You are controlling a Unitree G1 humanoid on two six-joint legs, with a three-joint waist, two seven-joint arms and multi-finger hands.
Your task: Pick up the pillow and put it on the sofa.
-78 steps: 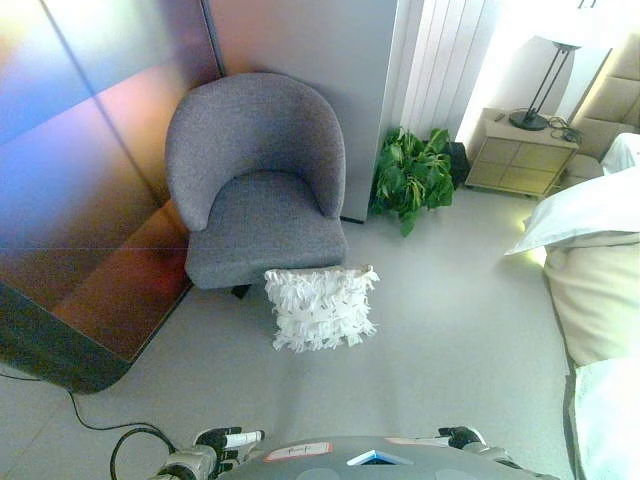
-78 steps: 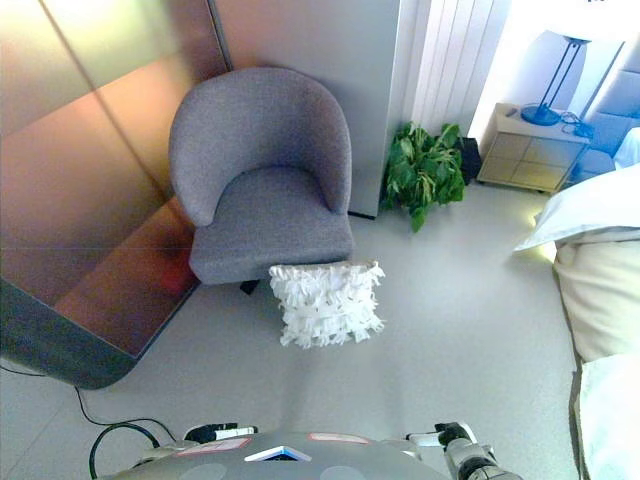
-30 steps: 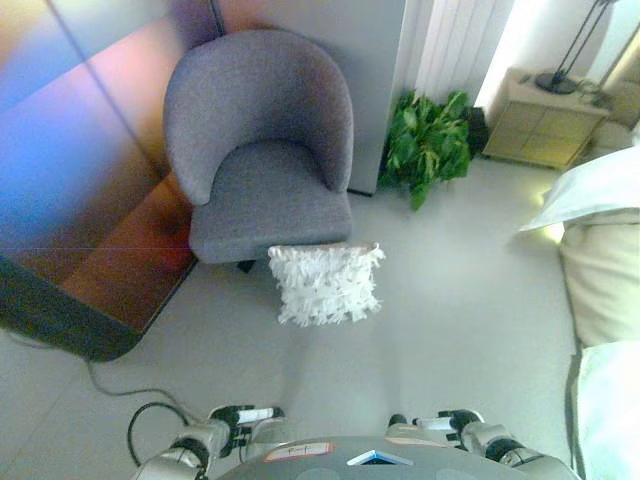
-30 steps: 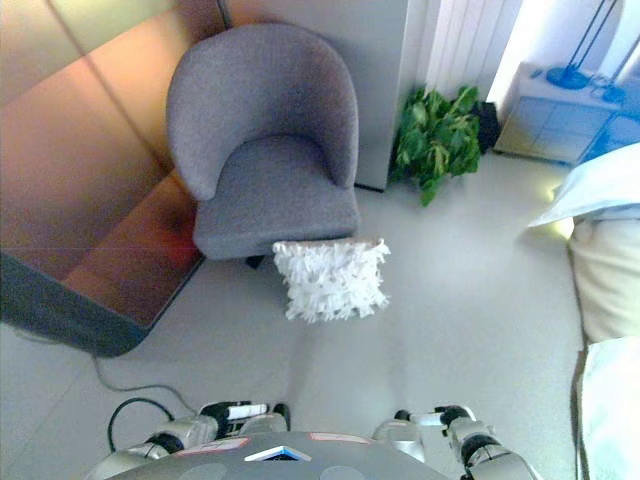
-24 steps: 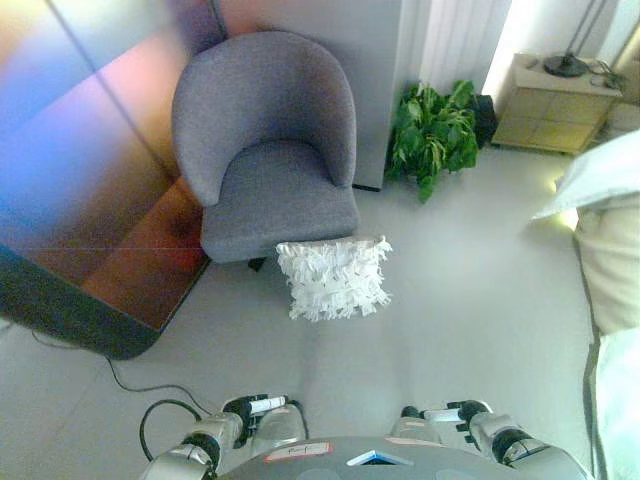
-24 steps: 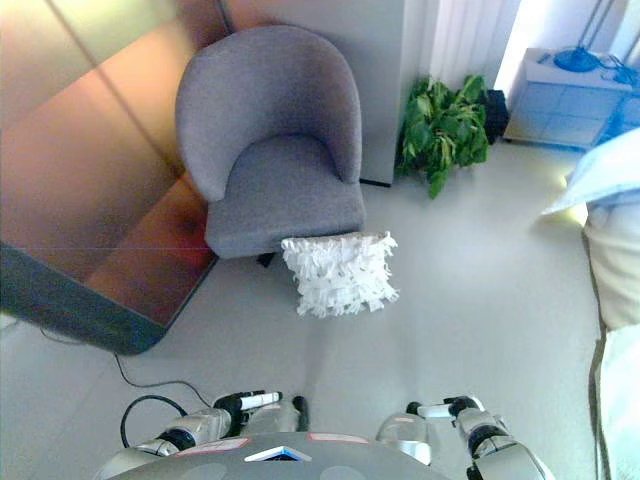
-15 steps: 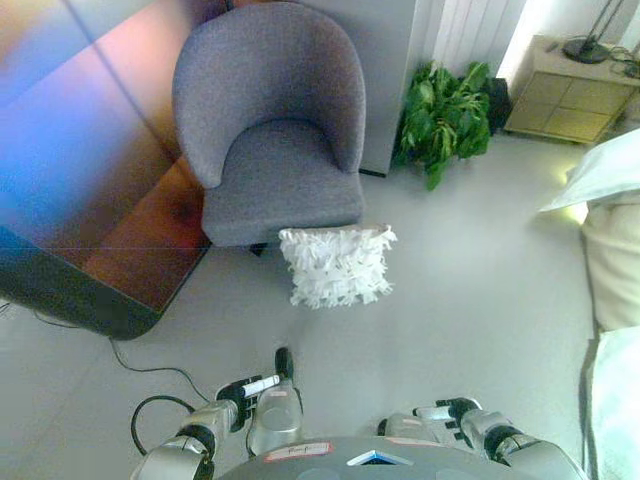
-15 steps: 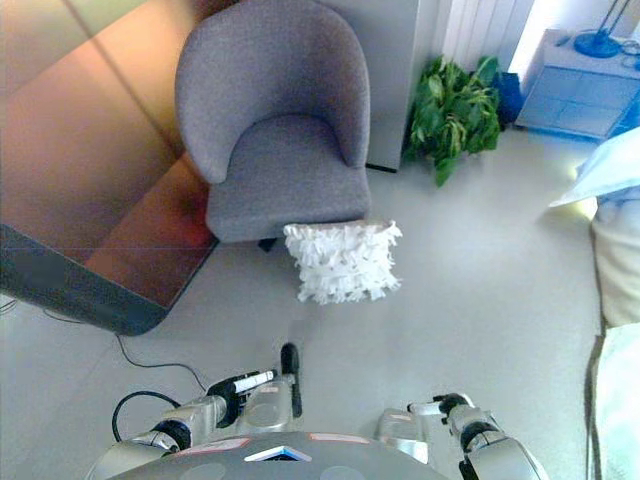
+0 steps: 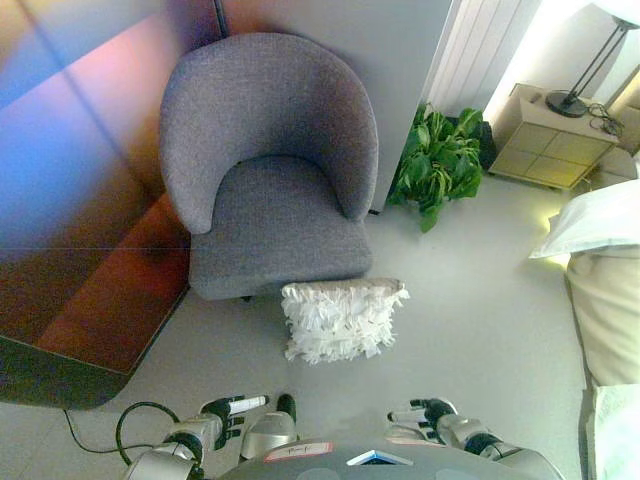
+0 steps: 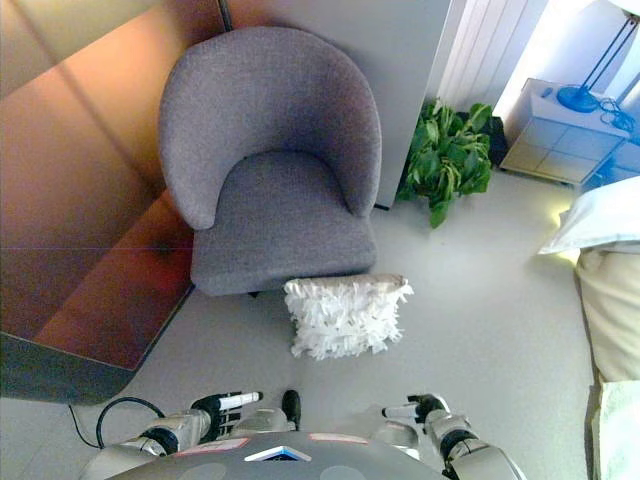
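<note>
A white ruffled pillow [image 9: 340, 320] stands on the floor, leaning against the front edge of a grey armchair [image 9: 268, 180], the sofa of the task. My left hand [image 9: 224, 411] shows at the bottom left, fingers relaxed, holding nothing. At the bottom right my right hand [image 9: 420, 414] is also relaxed and empty. Both hands hang well short of the pillow [image 10: 345, 315], which sits between them and further ahead.
A green potted plant [image 9: 440, 160] stands right of the armchair, with a bedside cabinet [image 9: 545, 150] and lamp [image 9: 590, 60] behind it. A bed with a white pillow [image 9: 595, 215] fills the right edge. A dark glossy panel [image 9: 70, 190] runs along the left.
The camera has moved closer: armchair and pillow look larger and lower in the picture. Both hands stay low and empty.
</note>
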